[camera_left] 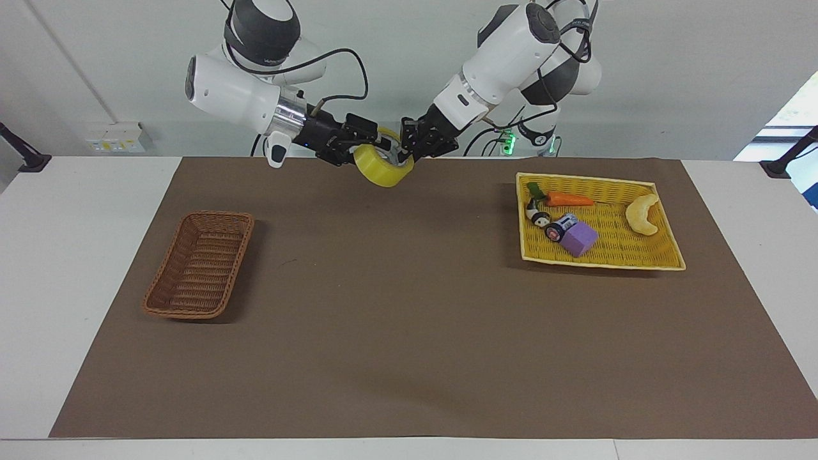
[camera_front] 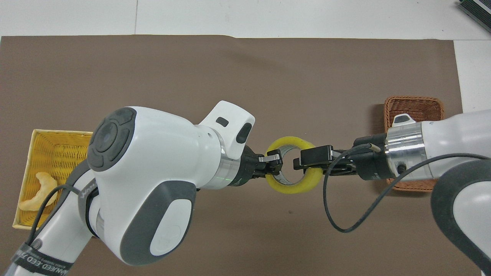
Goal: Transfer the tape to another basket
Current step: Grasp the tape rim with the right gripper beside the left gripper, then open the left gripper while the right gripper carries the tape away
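The yellow tape [camera_left: 378,174] [camera_front: 295,187] hangs in the air over the brown mat, between the two arms. My left gripper [camera_left: 404,152] [camera_front: 274,163] is shut on the roll's wall at the left arm's end. My right gripper [camera_left: 369,147] [camera_front: 305,163] comes in from the other end, one finger inside the core and one outside, closing on the roll's wall there. The dark brown wicker basket [camera_left: 167,268] [camera_front: 414,105] lies on the mat at the right arm's end with nothing in it; in the overhead view the right arm covers part of it.
A flat yellow woven tray [camera_left: 601,262] [camera_front: 34,153] lies at the left arm's end. It holds a carrot toy [camera_left: 569,199], a pale crescent toy [camera_left: 642,214], a purple block [camera_left: 580,239] and small figures.
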Motion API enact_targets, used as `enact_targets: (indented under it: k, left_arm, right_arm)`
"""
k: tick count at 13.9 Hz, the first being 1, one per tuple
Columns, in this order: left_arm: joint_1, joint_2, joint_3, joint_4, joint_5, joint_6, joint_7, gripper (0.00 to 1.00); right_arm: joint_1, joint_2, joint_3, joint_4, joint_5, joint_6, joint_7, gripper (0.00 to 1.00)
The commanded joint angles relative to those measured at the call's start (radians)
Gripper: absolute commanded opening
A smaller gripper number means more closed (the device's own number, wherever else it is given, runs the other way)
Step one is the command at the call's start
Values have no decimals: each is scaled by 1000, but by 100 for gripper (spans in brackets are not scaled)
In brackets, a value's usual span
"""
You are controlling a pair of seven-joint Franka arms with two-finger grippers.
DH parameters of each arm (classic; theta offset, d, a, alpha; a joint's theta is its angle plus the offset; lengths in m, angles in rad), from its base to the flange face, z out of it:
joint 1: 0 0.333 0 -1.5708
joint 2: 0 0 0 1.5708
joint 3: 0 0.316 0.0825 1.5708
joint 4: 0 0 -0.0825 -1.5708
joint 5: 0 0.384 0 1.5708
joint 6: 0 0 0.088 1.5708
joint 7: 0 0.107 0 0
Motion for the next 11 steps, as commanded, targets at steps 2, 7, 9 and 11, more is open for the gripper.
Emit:
enact_targets:
  k: [2, 7, 9, 11]
  left_arm:
    - [-3, -16, 22, -2, 7, 20, -19, 73]
    - [41, -58, 25, -5, -39, 0, -46, 100]
    - [67, -64, 34, 2, -27, -75, -48, 100]
    - [128, -61, 35, 5, 16, -139, -40, 100]
  right_arm:
    - [-17, 0, -4, 19, -91, -43, 112, 0]
    - [-18, 1, -6, 36, -139, -46, 109, 0]
    - [-38, 0, -7, 37, -158, -49, 89, 0]
    - [-91, -2, -7, 36, -173, -84, 5, 0]
